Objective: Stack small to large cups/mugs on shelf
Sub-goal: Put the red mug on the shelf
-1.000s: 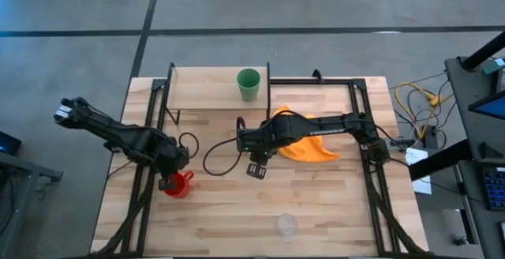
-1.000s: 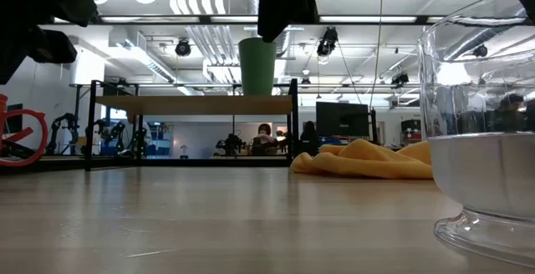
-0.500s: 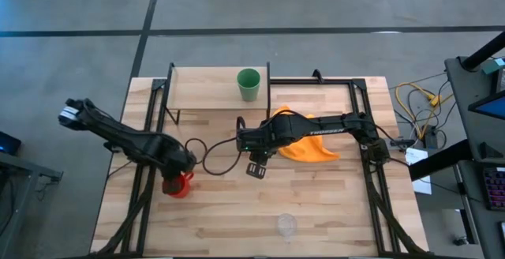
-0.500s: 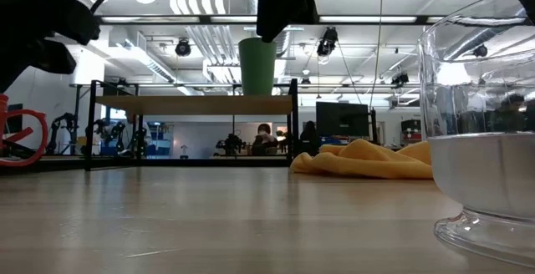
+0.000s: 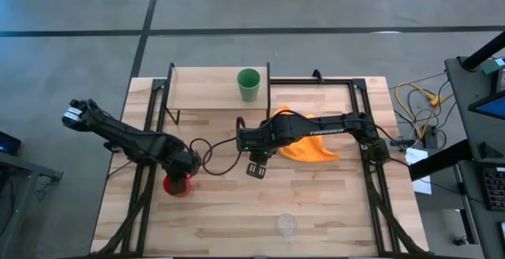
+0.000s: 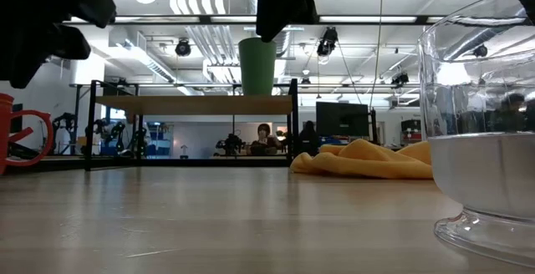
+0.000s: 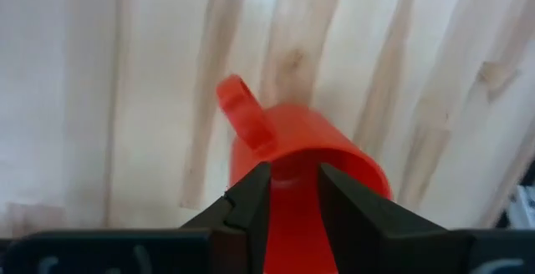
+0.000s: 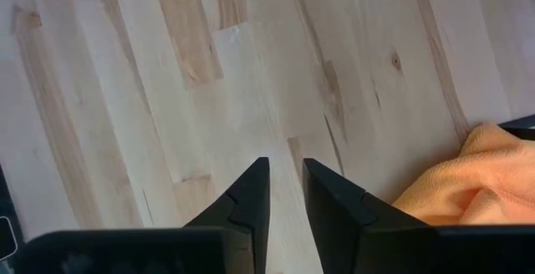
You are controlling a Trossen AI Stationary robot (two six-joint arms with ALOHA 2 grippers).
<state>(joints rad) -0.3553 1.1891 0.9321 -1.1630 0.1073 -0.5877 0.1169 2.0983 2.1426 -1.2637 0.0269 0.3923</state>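
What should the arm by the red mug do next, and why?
Probably squeeze shut and lift. The left gripper sits right over the red mug, its fingers either side of the mug's rim with a narrow gap. The green cup already stands on the shelf, where the mug likely goes.

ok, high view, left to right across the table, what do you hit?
red mug under the left gripper → green cup on the shelf → right gripper → clear cup → orange cloth
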